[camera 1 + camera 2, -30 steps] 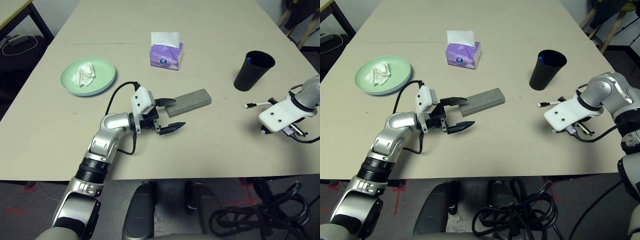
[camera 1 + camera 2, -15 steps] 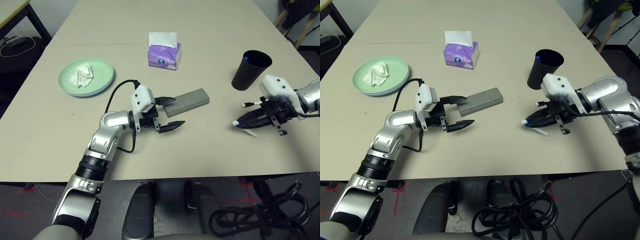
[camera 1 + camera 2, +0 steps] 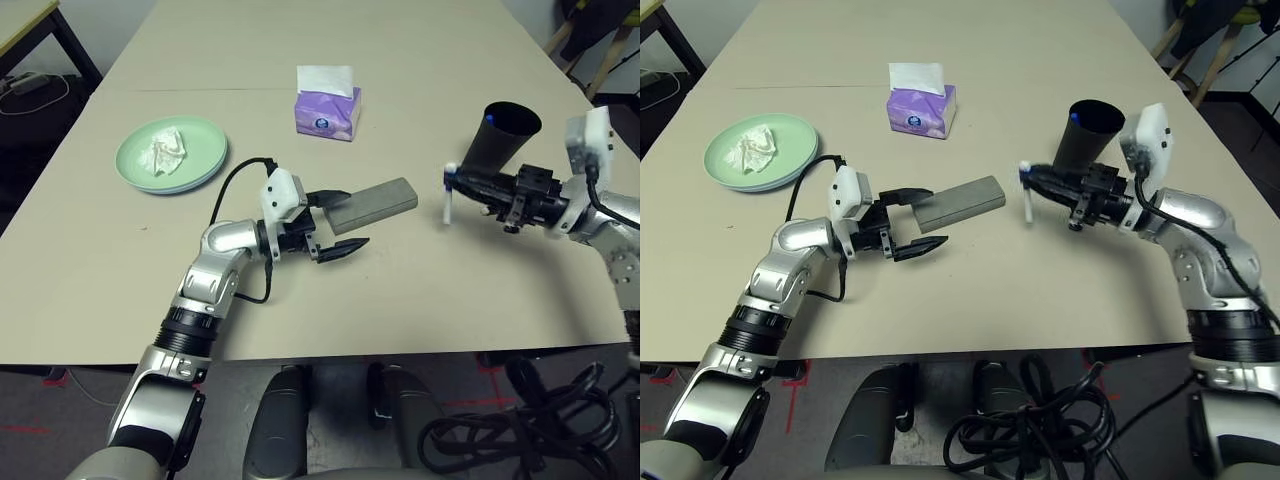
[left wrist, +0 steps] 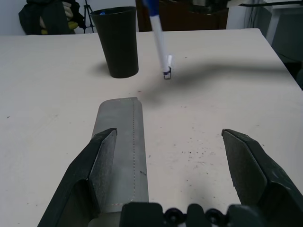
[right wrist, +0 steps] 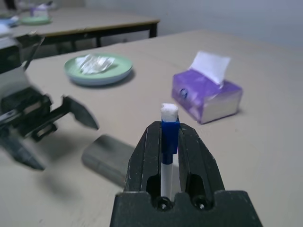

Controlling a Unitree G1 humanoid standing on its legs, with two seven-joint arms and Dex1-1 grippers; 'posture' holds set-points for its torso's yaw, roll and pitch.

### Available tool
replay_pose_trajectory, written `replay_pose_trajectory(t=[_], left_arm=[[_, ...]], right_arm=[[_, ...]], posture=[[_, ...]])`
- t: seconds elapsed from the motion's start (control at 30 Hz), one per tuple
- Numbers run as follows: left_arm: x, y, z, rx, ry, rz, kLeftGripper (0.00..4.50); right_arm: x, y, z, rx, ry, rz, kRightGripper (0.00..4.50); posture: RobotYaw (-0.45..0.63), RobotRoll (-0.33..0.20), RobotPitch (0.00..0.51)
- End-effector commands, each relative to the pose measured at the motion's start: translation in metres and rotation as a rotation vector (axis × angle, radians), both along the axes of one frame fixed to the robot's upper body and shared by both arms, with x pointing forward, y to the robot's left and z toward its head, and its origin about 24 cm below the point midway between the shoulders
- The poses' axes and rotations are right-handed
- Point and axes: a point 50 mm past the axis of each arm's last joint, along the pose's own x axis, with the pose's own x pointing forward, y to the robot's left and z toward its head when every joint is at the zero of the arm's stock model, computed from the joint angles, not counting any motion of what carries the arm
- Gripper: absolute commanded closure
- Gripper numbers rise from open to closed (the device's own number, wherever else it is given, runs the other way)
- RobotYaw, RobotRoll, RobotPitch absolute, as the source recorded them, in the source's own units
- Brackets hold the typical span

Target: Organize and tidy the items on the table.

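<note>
One blue-white pen [image 3: 1026, 190] is now clamped in the right end effector [image 3: 1032, 184], lifted off the tabletop [image 3: 1040, 60] beside the black cup [image 3: 1086, 133], ready for dropping in. The left end effector [image 3: 918, 227] stays spread around the grey glasses case [image 3: 962, 201].

Blue-white pen [image 3: 1026, 192] upright in right hand [image 3: 1032, 180], nr black cup [image 3: 1087, 133].
</note>
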Motion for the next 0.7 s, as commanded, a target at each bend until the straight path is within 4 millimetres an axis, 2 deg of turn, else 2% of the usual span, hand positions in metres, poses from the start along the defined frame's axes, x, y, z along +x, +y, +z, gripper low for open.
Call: replay_pose_trajectory(t=[0.03,0.23,0.4,0.7], left_arm=[[0.001,-0.001,-0.003,0.008,0.012,-0.017,0.00],[0.001,0.000,-0.003,0.011,0.011,-0.012,0.00],[0.002,0.001,-0.003,0.018,0.009,-0.003,0.00],[0.009,0.004,0.009,0.012,-0.013,0.017,0.00]], right_arm=[[0.007,-0.010,0.018,0.094,-0.134,-0.170,4.17],[0.028,-0.023,0.042,0.237,-0.230,-0.430,4.17],[0.041,-0.026,0.055,0.328,-0.258,-0.573,4.17],[0.056,-0.032,0.062,0.346,-0.118,-0.748,4.17]], posture=[[-0.01,0.000,0.130],[0.00,0.000,0.125],[0.00,0.000,0.118],[0.01,0.000,0.116]])
